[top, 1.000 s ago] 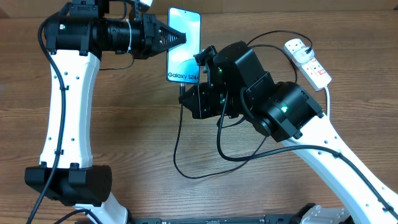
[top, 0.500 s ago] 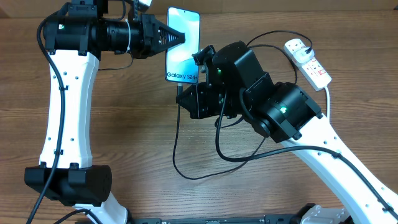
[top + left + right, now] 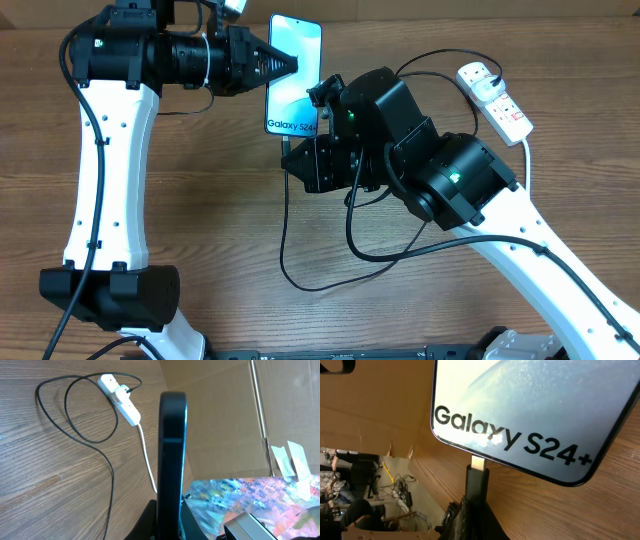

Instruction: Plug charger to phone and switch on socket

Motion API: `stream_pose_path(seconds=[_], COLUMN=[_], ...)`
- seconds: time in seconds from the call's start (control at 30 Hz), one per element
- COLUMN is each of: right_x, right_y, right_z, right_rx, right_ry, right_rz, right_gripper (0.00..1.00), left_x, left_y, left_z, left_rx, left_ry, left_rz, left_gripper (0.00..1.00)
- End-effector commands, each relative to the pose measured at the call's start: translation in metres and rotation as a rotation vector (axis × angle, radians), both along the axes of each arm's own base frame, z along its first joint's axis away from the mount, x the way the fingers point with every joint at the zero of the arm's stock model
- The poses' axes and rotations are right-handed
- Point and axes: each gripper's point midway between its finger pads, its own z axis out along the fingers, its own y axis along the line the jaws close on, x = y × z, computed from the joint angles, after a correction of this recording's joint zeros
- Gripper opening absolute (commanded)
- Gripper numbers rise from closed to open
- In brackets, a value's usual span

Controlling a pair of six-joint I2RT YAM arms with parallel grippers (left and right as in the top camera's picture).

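The phone (image 3: 294,72), with a light blue screen reading "Galaxy S24+", is held above the table. My left gripper (image 3: 287,64) is shut on its left edge. The left wrist view shows the phone edge-on (image 3: 172,445) between the fingers (image 3: 169,527). My right gripper (image 3: 300,152) is shut on the charger's black connector (image 3: 477,480). The connector's metal tip touches the phone's bottom edge (image 3: 530,405), and part of the metal shows. The black cable (image 3: 285,240) loops across the table to the white socket (image 3: 497,96), where its plug (image 3: 480,72) sits.
A cardboard wall (image 3: 220,420) stands behind the table's far edge. The socket's thick white cord (image 3: 147,465) runs off under my right arm. The cable's loops (image 3: 75,410) lie on the wood near the socket (image 3: 120,397).
The phone's lower end and the connector have shifted slightly to the left. Both grippers keep their hold.
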Motion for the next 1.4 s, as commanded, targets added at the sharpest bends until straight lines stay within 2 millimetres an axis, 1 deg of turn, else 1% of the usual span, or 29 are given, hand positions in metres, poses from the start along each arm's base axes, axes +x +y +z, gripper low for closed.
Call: stream_pose_path(seconds=[0.0,0.07,0.23,0.77,1.07,1.37], right_x=[0.009,0.008,0.012,0.016,0.018,0.022], right_y=[-0.007,-0.009,-0.01,-0.007,-0.005,-0.01], right_z=[0.007,0.004,0.004,0.011,0.014,0.013], right_rx=[-0.006,-0.015,-0.024,0.001,0.012,0.009], right_ry=[-0.034,-0.027,-0.039,-0.062,-0.074,-0.075], right_rz=[-0.046,-0.049,-0.066,-0.069,-0.07,-0.087], right_gripper=[0.04,0.04,0.04,0.04,0.04,0.04], left_x=[-0.003,0.002,0.004,0.003,-0.002,-0.007], left_y=[-0.003,0.002,0.008,0.007,0.007,0.005], left_z=[0.011,0.01,0.01,0.009,0.006,0.008], left_rx=[-0.049,-0.049,-0.056,-0.055,-0.042,-0.048], left_ry=[0.004,0.042,0.069,0.064,0.063,0.017], left_rz=[-0.015,0.025,0.05,0.042,0.024,-0.018], left_gripper=[0.04,0.04,0.04,0.04,0.04,0.04])
